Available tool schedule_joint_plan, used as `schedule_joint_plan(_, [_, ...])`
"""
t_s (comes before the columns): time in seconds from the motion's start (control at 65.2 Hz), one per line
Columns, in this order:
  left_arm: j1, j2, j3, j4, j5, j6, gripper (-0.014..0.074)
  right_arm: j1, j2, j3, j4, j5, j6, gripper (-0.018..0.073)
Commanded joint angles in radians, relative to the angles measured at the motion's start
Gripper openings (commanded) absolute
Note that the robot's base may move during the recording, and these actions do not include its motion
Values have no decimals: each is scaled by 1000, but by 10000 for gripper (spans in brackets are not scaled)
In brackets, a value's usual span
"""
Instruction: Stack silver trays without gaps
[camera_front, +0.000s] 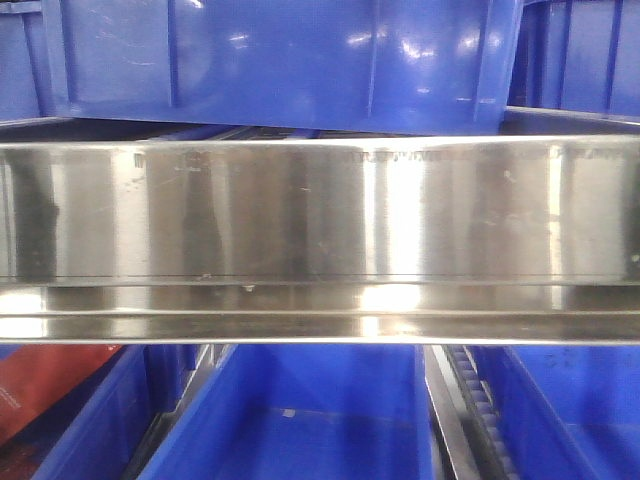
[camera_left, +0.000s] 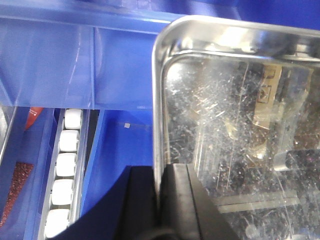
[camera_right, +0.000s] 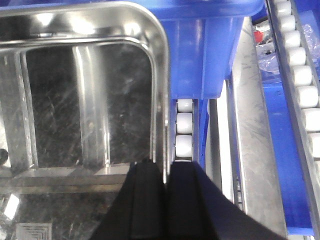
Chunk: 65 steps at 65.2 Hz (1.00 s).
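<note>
One silver tray fills the views. Its shiny side wall spans the whole front view, level, with blue bins above and below. In the left wrist view my left gripper is shut on the tray's left rim, one black finger inside the wall and one outside. In the right wrist view my right gripper is shut on the tray's right rim in the same way. The tray's scratched mirror floor is empty. No second tray shows for certain.
Blue plastic bins stand behind the tray and below it. White roller tracks run beside the tray. A steel shelf rail lies right of the tray. A red packet lies in the lower left bin.
</note>
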Motion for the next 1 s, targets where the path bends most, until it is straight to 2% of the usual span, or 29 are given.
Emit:
schedule_joint_plan(0.0, [-7,-10,-11,27,-15,-5,-17,-4,-15,-7,-44,-13,-9,-68])
schedule_joint_plan(0.981, [-7,-10,-11,27,-17,-5,-17,-4,-15,-7,-44,-13,-9,-68])
